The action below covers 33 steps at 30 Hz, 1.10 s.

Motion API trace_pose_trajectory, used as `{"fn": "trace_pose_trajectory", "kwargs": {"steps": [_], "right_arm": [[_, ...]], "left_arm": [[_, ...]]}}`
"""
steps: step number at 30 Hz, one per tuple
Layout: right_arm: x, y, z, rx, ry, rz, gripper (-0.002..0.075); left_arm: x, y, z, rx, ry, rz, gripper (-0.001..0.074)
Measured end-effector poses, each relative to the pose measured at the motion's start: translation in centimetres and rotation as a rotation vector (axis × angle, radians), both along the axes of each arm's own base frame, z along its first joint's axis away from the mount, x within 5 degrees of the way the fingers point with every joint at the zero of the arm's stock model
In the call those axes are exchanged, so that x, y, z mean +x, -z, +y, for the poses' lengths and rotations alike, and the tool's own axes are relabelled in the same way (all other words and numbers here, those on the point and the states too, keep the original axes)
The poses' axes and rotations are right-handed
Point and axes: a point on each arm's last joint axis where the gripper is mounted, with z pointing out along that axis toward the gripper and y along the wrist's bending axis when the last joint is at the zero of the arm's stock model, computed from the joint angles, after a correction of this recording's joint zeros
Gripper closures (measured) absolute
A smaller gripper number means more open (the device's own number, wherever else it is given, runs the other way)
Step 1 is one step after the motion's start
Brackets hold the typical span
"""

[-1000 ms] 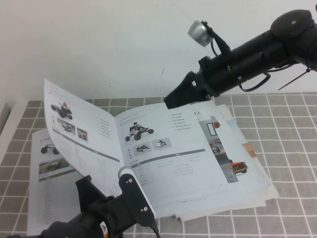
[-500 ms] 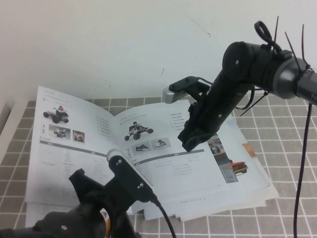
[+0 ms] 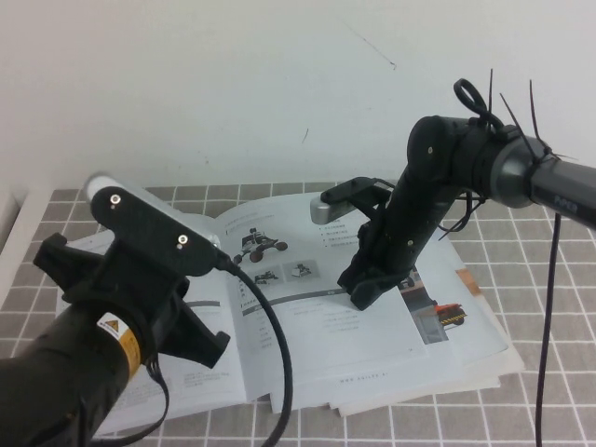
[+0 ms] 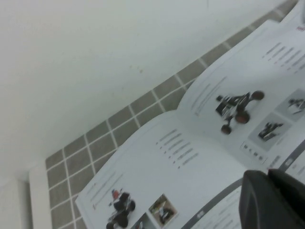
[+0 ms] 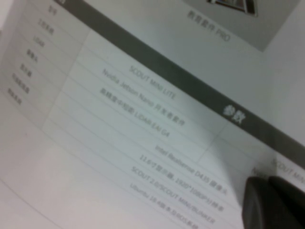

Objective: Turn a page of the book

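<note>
On the tiled tabletop: a grey-and-white grid surface (image 3: 549, 391) runs up to a white wall at its far edge.
Book: the book (image 3: 372, 345), a large thin white glossy catalogue, lies open across the middle of the tabletop, spine running from the far edge toward the near edge; loose-looking leaves fan out under its right half toward the right edge.
Page: the page (image 4: 157, 162) lies on the left half of the book, the face with the red-topped rover (image 4: 119, 210) and small photos upward; most of it is hidden behind the left arm in the high view.
Right-hand leaf: shows a dark wheeled vehicle (image 3: 259, 248) near the spine, two small photos below it and a grey header bar (image 3: 298, 296) across the sheet.
Right gripper: the right gripper (image 3: 365, 291) is tilted down onto the right-hand leaf, just beside the end of the grey bar, its fingers fully closed with nothing between them; its tip appears to touch the paper.
Right wrist view: fine printed table rows and a dark header bar (image 5: 157, 81) close under the gripper.
Left gripper: the left gripper (image 4: 274, 200) hangs above the left half of the book near the near-left corner; it is closed.
Left arm: a black body with a cable (image 3: 275, 354) covers much of the left page.
</note>
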Motion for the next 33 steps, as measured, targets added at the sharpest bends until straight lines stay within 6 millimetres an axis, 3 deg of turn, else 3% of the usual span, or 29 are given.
{"fn": "trace_pose_trajectory", "kwargs": {"steps": [4, 9, 12, 15, 18, 24, 29, 33], "right_arm": [[0.0, -0.1, 0.0, 0.001, 0.002, 0.0, 0.0727], [-0.1, -0.5, -0.2, -0.008, -0.001, 0.004, 0.0727], [-0.5, -2.1, -0.5, -0.017, -0.016, -0.008, 0.0727], [-1.0, -6.0, -0.9, 0.0, -0.024, -0.079, 0.0727], [-2.2, -11.7, -1.7, 0.03, -0.029, -0.195, 0.0727], [-6.6, -22.8, -4.5, 0.088, -0.003, -0.439, 0.0727], [-12.1, -30.4, -7.3, 0.155, 0.007, -0.604, 0.0727], [-17.0, -34.6, -9.8, 0.202, 0.007, -0.7, 0.0727]], "left_arm": [[-0.2, 0.4, 0.1, 0.03, 0.005, 0.039, 0.0739], [-1.2, 0.3, -1.7, 0.0, 0.261, 0.073, 0.0739], [-1.9, -1.3, -2.6, -0.074, 0.383, 0.044, 0.0739], [-2.2, -4.0, -3.0, -0.148, 0.44, -0.019, 0.0739], [-2.5, -7.9, -2.7, -0.213, 0.458, -0.122, 0.0739], [-3.7, -15.0, -0.4, -0.249, 0.414, -0.287, 0.0739], [-4.6, -16.6, 1.8, 0.008, 0.368, -0.167, 0.0739], [-6.0, -15.0, 2.3, 0.191, 0.468, 0.088, 0.0739]]}}
